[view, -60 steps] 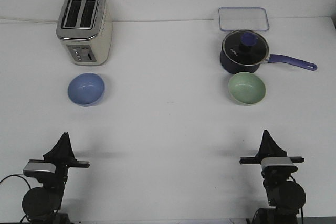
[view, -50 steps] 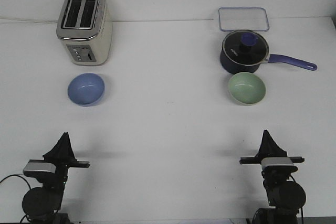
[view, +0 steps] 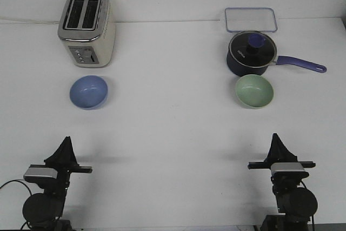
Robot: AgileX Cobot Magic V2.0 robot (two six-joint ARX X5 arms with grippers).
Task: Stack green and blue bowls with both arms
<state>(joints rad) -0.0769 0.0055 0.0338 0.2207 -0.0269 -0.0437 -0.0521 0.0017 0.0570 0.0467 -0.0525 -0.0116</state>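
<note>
The blue bowl [view: 88,91] sits upright on the white table at the left, just in front of the toaster. The green bowl [view: 254,91] sits upright at the right, just in front of the saucepan. Both bowls are empty. My left gripper [view: 66,143] is near the table's front edge, well short of the blue bowl. My right gripper [view: 275,139] is near the front edge, well short of the green bowl. Each gripper's fingers come together to a point and hold nothing.
A cream and silver toaster [view: 86,28] stands at the back left. A dark navy saucepan [view: 251,53] with a lid and long handle [view: 301,64] stands at the back right. A clear flat container [view: 251,19] lies behind it.
The right arm has shifted very slightly to the right. The bowls and the left arm have not moved.
</note>
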